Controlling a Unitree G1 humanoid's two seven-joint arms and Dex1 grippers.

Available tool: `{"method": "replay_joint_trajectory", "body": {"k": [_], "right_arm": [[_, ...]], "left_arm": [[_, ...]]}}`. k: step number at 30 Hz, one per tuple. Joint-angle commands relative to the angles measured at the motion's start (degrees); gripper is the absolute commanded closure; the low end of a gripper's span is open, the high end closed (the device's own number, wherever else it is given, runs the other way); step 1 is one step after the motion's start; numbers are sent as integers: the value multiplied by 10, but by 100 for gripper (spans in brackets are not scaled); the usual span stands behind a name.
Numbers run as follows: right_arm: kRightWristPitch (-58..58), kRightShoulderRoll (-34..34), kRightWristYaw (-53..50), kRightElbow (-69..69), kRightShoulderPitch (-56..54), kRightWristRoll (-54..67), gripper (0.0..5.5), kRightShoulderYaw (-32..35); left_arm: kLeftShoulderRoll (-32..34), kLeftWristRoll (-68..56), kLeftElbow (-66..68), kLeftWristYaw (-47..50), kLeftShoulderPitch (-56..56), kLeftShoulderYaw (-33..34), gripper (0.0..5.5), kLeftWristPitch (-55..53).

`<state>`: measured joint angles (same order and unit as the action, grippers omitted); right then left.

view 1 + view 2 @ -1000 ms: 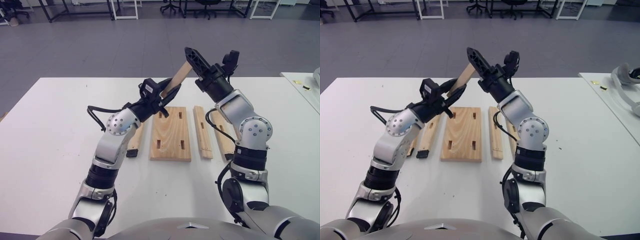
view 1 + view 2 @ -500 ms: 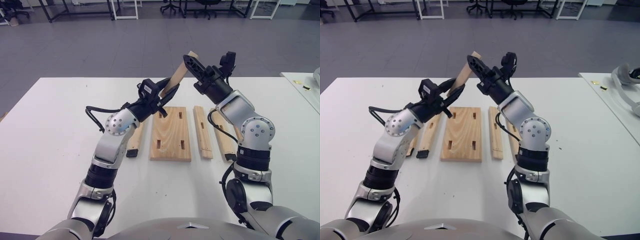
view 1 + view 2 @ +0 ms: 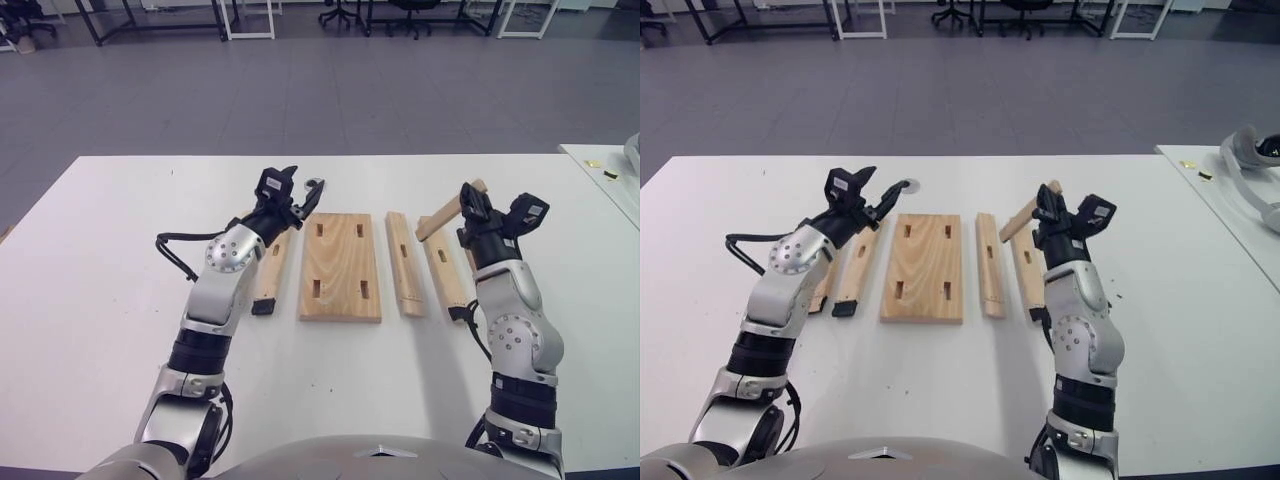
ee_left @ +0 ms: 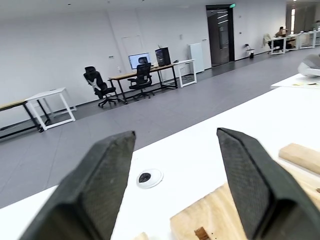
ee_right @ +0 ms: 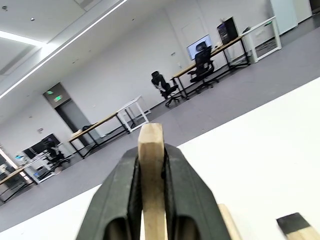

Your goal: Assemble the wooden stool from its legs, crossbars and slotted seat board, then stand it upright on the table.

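Observation:
The slotted seat board (image 3: 342, 265) lies flat in the middle of the white table. My right gripper (image 3: 470, 207) is shut on a short wooden bar (image 3: 438, 220), held tilted well above the wooden pieces (image 3: 405, 265) (image 3: 445, 272) lying right of the board. In the right wrist view the bar (image 5: 151, 175) sits clamped between the fingers (image 5: 122, 195). My left gripper (image 3: 288, 190) stands open and holds nothing, well above the table near the far left corner of the board, above another leg (image 3: 270, 268). The left wrist view looks between its spread fingers (image 4: 95, 190) at the board's corner (image 4: 225, 220).
A round cable grommet (image 3: 905, 185) sits in the table just beyond the left gripper. The legs at the far left and far right have black end caps (image 3: 262, 305). A second table (image 3: 1240, 190) with a white object stands at the right. The table's front half is bare.
Both arms have come down from a raised position. The left gripper let go of the bar and dropped toward the board's left corner. The right gripper carried the bar down to the right.

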<state>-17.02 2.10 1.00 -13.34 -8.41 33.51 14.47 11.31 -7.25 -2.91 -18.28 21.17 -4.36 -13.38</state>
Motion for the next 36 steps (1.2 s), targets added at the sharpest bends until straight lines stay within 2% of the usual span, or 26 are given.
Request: {"method": "replay_joint_trajectory", "body": {"k": [1,16,27,36], "right_arm": [[32,-25,13,35,5,-12,509,-9],[94,-53,40,132,14,-63,509,-24],[148,-6,27,189,38,-239,509,-106],[157,0,45,262,62,-257,509,-111]], "left_arm": [[-3,-1,11,5,10,9,253,-3],[-7,6,25,-2,14,5,253,2],[-10,9,22,-1,9,1,253,1],[-9,15,23,1,8,1,253,4]]}}
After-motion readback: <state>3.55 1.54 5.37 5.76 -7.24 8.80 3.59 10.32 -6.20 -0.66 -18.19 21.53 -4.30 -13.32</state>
